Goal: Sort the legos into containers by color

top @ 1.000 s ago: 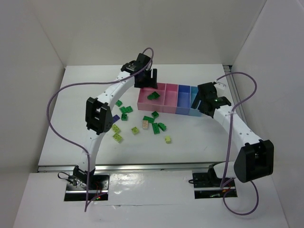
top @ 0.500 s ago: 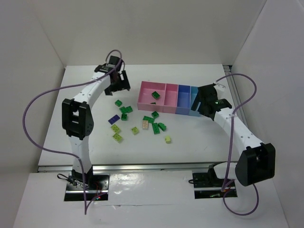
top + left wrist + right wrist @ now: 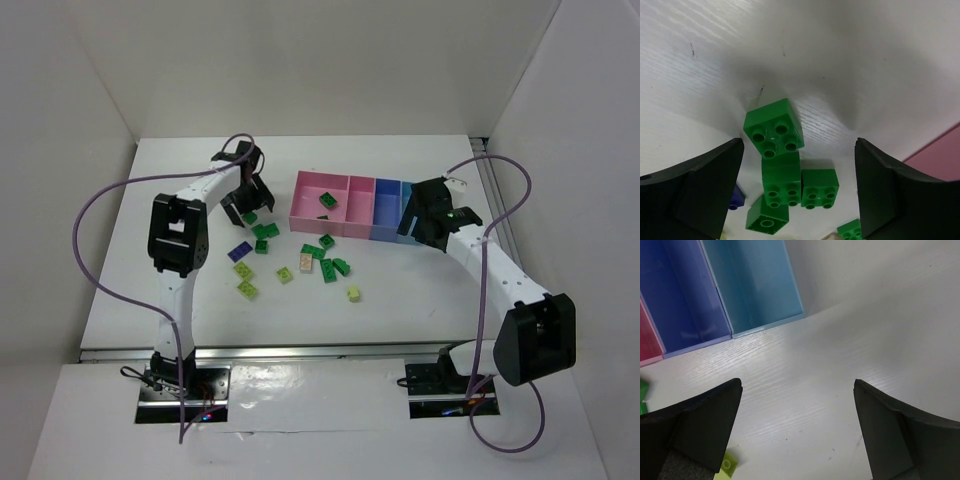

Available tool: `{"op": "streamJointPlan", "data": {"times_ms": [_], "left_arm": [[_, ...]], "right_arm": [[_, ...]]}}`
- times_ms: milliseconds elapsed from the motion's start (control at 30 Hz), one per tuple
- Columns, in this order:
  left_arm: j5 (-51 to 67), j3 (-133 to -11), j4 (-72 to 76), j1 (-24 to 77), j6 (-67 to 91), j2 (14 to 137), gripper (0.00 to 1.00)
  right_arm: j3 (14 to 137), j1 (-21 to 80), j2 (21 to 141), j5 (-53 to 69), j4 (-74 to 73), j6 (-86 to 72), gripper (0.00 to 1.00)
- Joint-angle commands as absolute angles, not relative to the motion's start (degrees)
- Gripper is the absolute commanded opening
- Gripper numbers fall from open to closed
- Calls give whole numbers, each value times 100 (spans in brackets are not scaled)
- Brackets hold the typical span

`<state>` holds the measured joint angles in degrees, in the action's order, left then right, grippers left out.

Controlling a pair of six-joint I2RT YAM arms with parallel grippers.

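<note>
Several legos lie loose on the white table: dark green ones [image 3: 264, 232], yellow-green ones [image 3: 246, 290], a purple one [image 3: 239, 251] and a beige one [image 3: 305, 263]. Two dark green legos rest in the large pink bin [image 3: 308, 212] of the containers. My left gripper [image 3: 241, 207] hangs open over a cluster of green legos; a green lego [image 3: 774, 129] lies between its fingers [image 3: 710, 175], untouched. My right gripper [image 3: 418, 222] is open and empty [image 3: 797, 385], just in front of the light blue bin [image 3: 757, 285].
The blue bin [image 3: 685, 300] and narrower pink bin [image 3: 360, 205] sit between the large pink and light blue ones. A yellow-green lego [image 3: 727, 466] lies near my right gripper's left finger. White walls stand at the table's left, right and back.
My left gripper has left a green lego in the large pink bin, swung left, then come down over the green cluster. The right arm barely moved.
</note>
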<state>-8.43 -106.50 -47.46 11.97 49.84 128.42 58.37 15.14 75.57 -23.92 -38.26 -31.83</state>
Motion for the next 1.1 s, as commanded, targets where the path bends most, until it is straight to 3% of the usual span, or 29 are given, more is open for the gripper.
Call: {"op": "streamJointPlan", "data": {"times_ms": [0,233,367,400,533,767,1000,1067], "left_arm": [[-1027,-10819,-4912,1125,5563,12937,91],[-1090,-10696,-4764,1072,5705,13078,73],[-1029,-10819,-4649,1072,5223,12886,50],[-967,-10889,-4649,1072,5108,12833,34],[-896,-10795,-4554,1072,4711,12298,17],[-1011,-10318,-3850,1722,4079,11207,18],[-387,-11451,-3911,2258,3841,12152,24],[-439,-11985,-4112,2372,3902,12453,50]], "right_arm": [[5906,1556,7559,-2461,-3691,-3138,100],[5906,1556,7559,-2408,-3691,-3032,100],[5906,1556,7682,-2408,-3691,-3032,100],[5906,1556,7743,-2408,-3691,-3032,100],[5906,1556,7743,-2303,-3630,-3085,100],[5906,1608,7690,-2364,-3578,-3138,100],[5959,1608,7690,-2364,-3656,-3216,100],[5898,1608,7489,-2364,-3656,-3217,100]]}}
